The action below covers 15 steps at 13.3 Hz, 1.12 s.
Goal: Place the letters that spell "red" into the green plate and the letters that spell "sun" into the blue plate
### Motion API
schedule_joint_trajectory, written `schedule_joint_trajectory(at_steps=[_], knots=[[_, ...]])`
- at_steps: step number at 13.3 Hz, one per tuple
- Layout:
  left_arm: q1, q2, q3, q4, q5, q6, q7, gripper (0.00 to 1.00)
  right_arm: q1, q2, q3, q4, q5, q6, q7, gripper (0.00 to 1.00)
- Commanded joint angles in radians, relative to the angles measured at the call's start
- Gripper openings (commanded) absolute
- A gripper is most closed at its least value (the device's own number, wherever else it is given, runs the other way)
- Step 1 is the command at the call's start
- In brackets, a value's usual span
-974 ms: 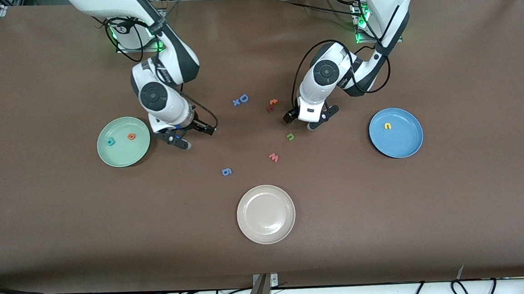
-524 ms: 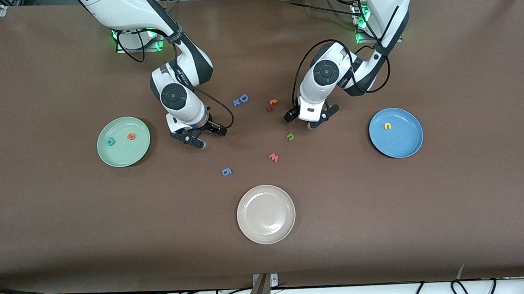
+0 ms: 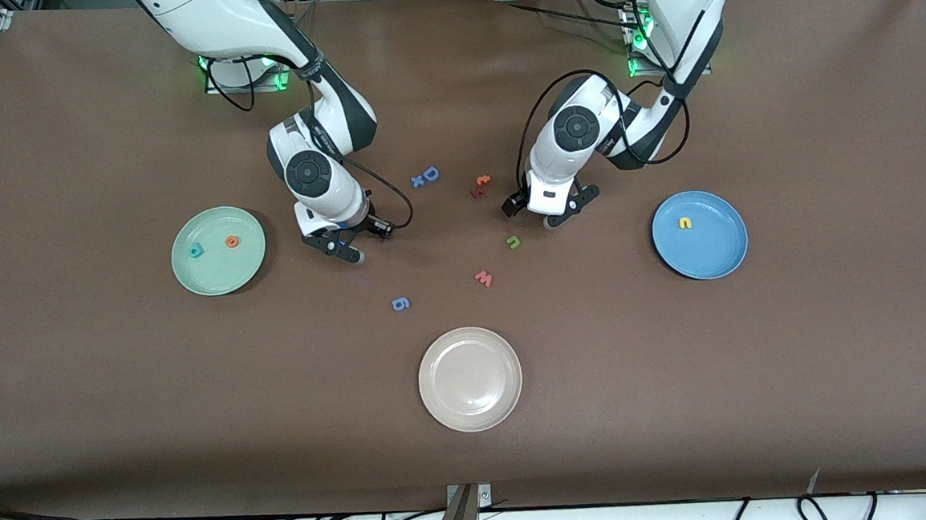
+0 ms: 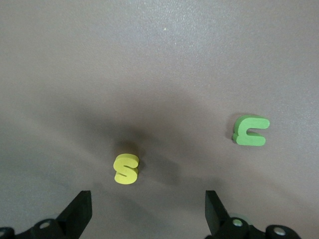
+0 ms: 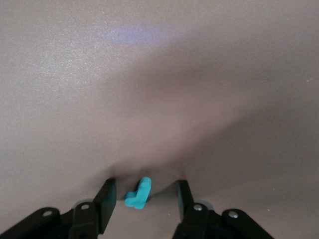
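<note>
The green plate (image 3: 215, 277) holds a teal "d" (image 3: 196, 250) and an orange "e" (image 3: 231, 242). A little toward the table's middle from it, my right gripper (image 3: 346, 247) is low over the table. In the right wrist view its half-narrowed, open fingers (image 5: 106, 199) flank the teal "r" (image 5: 139, 193) with a gap on each side. My left gripper (image 4: 148, 214) stands wide open just short of the yellow "s" (image 4: 125, 168). The dark green "n" (image 3: 513, 242) lies beside it. A yellow "u" (image 3: 685, 222) sits in the blue plate (image 3: 712, 261).
A beige-white plate (image 3: 472, 408) stands nearest the front camera. A red "w" (image 3: 483, 279) and a blue "g" (image 3: 400, 303) lie between it and the grippers. A blue "D" (image 3: 426, 176) and an orange-and-red pair (image 3: 480, 185) lie between the two arms.
My right gripper moved from beside the green plate toward the table's middle, and its fingers have narrowed around the teal "r". The left arm has stayed still.
</note>
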Motion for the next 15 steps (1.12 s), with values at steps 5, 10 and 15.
schedule_joint_trajectory(at_steps=[5,10,15], knots=[[0.002,-0.034,0.006,-0.007,0.033,-0.023,-0.018,1.0,0.008,0.006,-0.004,-0.005,0.014,0.017,0.002,0.27],[0.002,-0.036,0.006,-0.005,0.033,-0.041,-0.018,1.0,0.008,0.004,-0.004,-0.003,0.015,0.009,0.005,0.03],[0.0,-0.036,0.006,-0.005,0.033,-0.042,-0.018,1.0,0.002,-0.089,-0.063,0.064,0.014,-0.215,-0.029,0.02]])
